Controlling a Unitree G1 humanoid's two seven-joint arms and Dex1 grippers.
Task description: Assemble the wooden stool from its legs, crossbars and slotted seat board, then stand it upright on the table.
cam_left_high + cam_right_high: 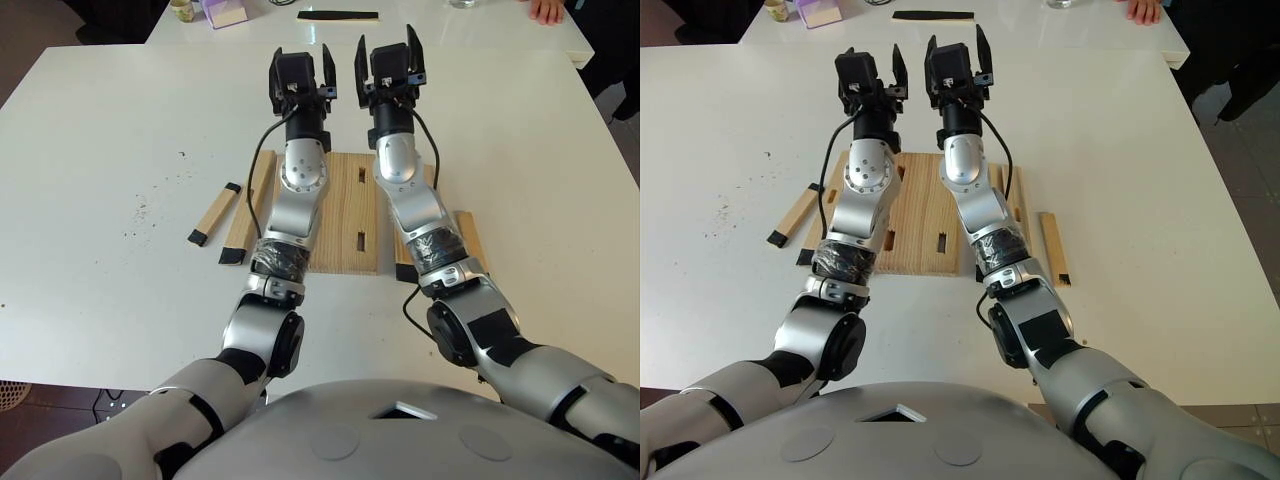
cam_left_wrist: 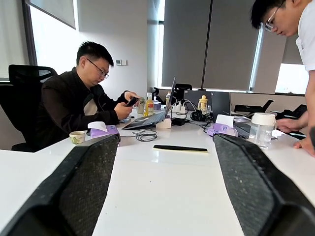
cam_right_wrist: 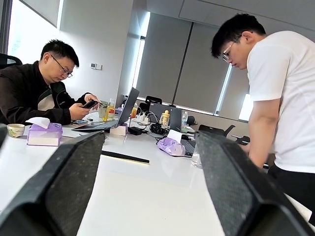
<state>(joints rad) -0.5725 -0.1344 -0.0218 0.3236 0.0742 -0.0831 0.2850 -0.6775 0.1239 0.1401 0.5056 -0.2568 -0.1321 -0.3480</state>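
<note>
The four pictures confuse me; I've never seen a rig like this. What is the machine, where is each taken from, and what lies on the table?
It is a humanoid robot with two arms. The two downward pictures come from its head, looking over both arms. The other two come from each wrist, looking out between that hand's dark fingers. The left hand and right hand are open and hold nothing. On the white table, under the arms, lies the slotted seat board, with loose wooden sticks beside it.
</note>
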